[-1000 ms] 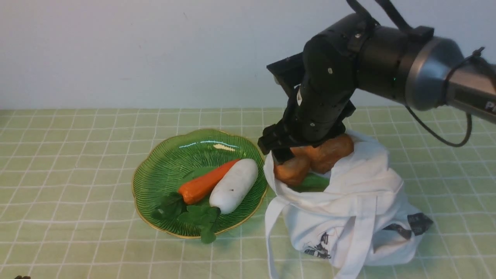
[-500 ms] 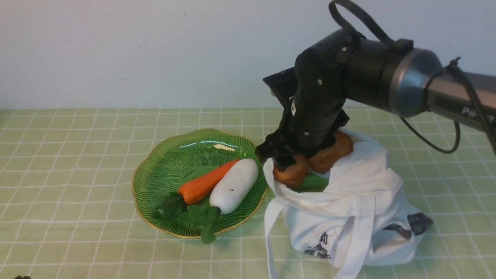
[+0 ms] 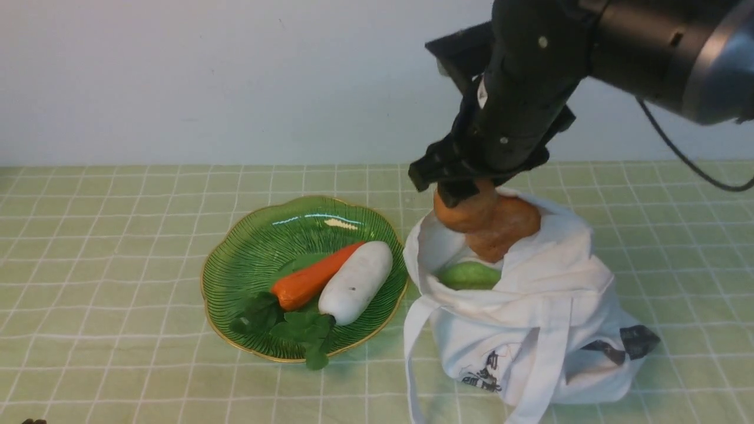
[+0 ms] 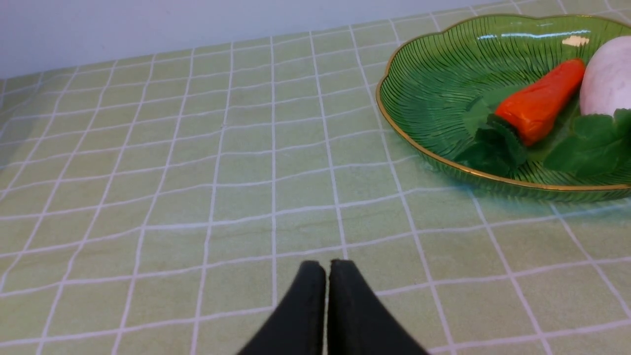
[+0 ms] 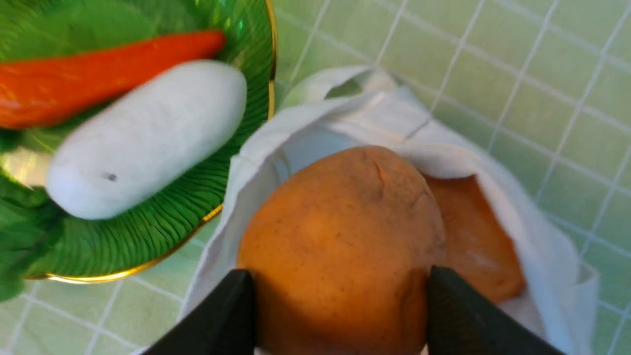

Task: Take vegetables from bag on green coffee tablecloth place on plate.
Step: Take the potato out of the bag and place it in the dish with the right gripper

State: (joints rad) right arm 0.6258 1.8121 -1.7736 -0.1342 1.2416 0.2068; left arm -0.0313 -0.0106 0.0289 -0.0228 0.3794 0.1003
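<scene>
My right gripper (image 3: pixel 462 197) is shut on a brown potato (image 3: pixel 465 212), lifted just above the mouth of the white bag (image 3: pixel 530 330). In the right wrist view the potato (image 5: pixel 340 246) fills the gap between both fingers (image 5: pixel 227 315). A second potato (image 3: pixel 506 229) rests at the bag's rim, and a green vegetable (image 3: pixel 468 275) lies lower inside. The green plate (image 3: pixel 247 247) to the bag's left holds a carrot (image 3: pixel 312 277) and a white radish (image 3: pixel 356 282). My left gripper (image 4: pixel 326 266) is shut and empty, low over the green tablecloth (image 4: pixel 197 172) left of the plate (image 4: pixel 434 88).
The bag's long strap (image 3: pixel 412 365) trails over the cloth toward the front edge. Leafy greens (image 3: pixel 294 327) hang over the plate's near rim. A plain white wall (image 3: pixel 235 76) stands behind the table.
My right gripper closed on the smaller potato inside the bag and raised it clear of the bag's mouth. The green vegetable beneath now shows more. The left arm stayed still.
</scene>
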